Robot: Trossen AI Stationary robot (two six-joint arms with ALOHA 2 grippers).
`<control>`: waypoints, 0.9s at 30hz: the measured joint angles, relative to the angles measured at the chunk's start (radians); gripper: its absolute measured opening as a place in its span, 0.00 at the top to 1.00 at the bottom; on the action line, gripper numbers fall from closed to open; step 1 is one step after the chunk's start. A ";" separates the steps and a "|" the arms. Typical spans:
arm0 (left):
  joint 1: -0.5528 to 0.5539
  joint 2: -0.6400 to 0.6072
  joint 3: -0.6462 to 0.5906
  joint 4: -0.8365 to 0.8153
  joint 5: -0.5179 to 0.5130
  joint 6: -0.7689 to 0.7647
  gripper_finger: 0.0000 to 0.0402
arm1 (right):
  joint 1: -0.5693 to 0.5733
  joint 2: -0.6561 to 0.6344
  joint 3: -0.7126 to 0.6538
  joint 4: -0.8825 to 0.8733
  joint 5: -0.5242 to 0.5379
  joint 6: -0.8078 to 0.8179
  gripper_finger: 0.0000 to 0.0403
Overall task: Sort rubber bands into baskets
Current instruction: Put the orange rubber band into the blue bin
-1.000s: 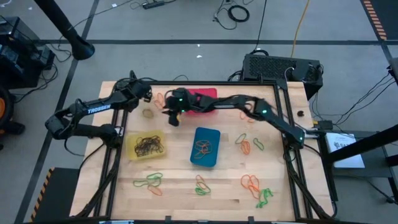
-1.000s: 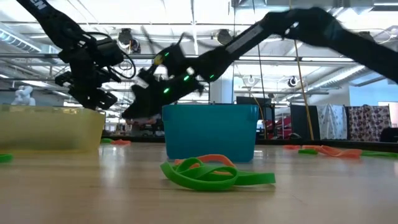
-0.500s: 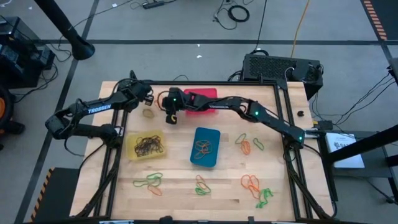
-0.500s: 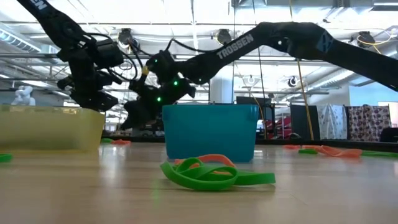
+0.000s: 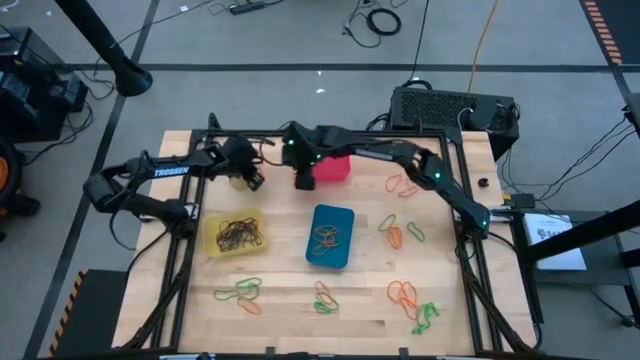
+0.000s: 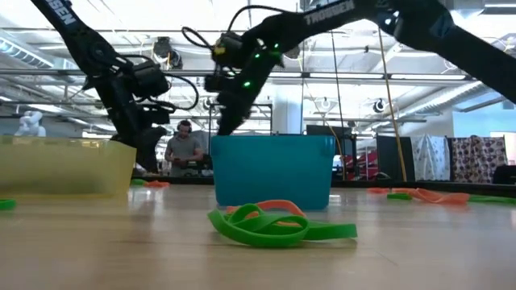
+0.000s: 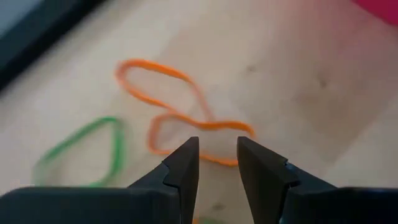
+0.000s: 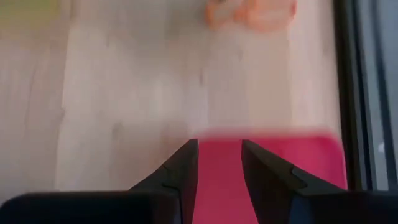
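Observation:
My left gripper (image 5: 252, 180) (image 7: 217, 152) is open and points steeply down just above an orange rubber band (image 7: 186, 121) lying flat on the table, with a green band (image 7: 81, 149) beside it. My right gripper (image 5: 305, 180) (image 8: 219, 155) is open and raised over the left end of the red basket (image 5: 338, 167) (image 8: 273, 165); nothing shows between its fingers. The yellow basket (image 5: 234, 234) holds dark bands. Orange bands lie in the blue basket (image 5: 330, 236).
Loose orange and green bands lie right of the red basket (image 5: 400, 185), at the right (image 5: 400, 232) and along the near edge (image 5: 240, 292) (image 5: 325, 298) (image 5: 412, 302). A black box (image 5: 450, 108) stands beyond the far right corner. A person (image 6: 184, 149) shows behind the table.
My right gripper has risen and gone toward the table's right and far edge, from the table left of the red basket to above that basket's left end. My left gripper has sunk toward the near edge and tipped downward over the orange band.

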 joint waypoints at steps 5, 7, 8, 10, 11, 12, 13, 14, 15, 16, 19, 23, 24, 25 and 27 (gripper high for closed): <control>0.000 0.055 0.000 0.000 0.064 0.010 0.71 | -0.018 -0.128 -0.002 -0.169 -0.004 0.005 0.71; 0.000 0.083 0.000 0.012 0.064 0.028 0.71 | -0.028 -0.179 0.001 -0.210 -0.004 0.024 0.71; 0.000 0.097 0.000 0.015 0.063 0.035 0.71 | -0.033 -0.201 0.001 -0.228 -0.003 0.038 0.71; 0.000 0.125 0.003 0.034 0.062 0.055 0.71 | -0.036 -0.230 0.000 -0.261 0.002 0.066 0.71; 0.000 0.139 0.004 0.045 0.061 0.064 0.71 | -0.035 -0.245 0.000 -0.275 0.002 0.080 0.71; 0.000 0.149 0.004 0.055 0.062 0.077 0.71 | -0.035 -0.260 0.000 -0.287 0.000 0.091 0.71; 0.000 0.159 0.004 0.065 0.062 0.086 0.71 | -0.033 -0.273 0.000 -0.295 -0.001 0.100 0.71; 0.000 0.167 0.004 0.076 0.063 0.098 0.71 | -0.032 -0.283 0.000 -0.299 -0.006 0.108 0.71; 0.000 0.171 0.004 0.085 0.063 0.108 0.71 | -0.032 -0.291 0.000 -0.305 -0.006 0.113 0.71; 0.000 0.172 0.004 0.091 0.065 0.112 0.71 | -0.033 -0.294 0.000 -0.317 -0.004 0.116 0.71; -0.001 0.173 0.004 0.094 0.065 0.112 0.72 | -0.036 -0.291 -0.011 -0.339 0.000 0.113 0.71; -0.008 0.175 0.004 0.093 0.068 0.124 0.84 | -0.036 -0.291 -0.095 -0.304 -0.006 0.077 0.71; -0.015 0.175 0.003 0.098 0.068 0.143 0.89 | -0.038 -0.295 -0.128 -0.289 -0.007 0.086 0.71; -0.023 0.175 0.003 0.103 0.065 0.169 0.94 | -0.040 -0.300 -0.168 -0.263 -0.005 0.096 0.71; -0.044 0.176 0.001 0.124 0.051 0.212 0.98 | -0.041 -0.324 -0.270 -0.166 0.000 0.099 0.71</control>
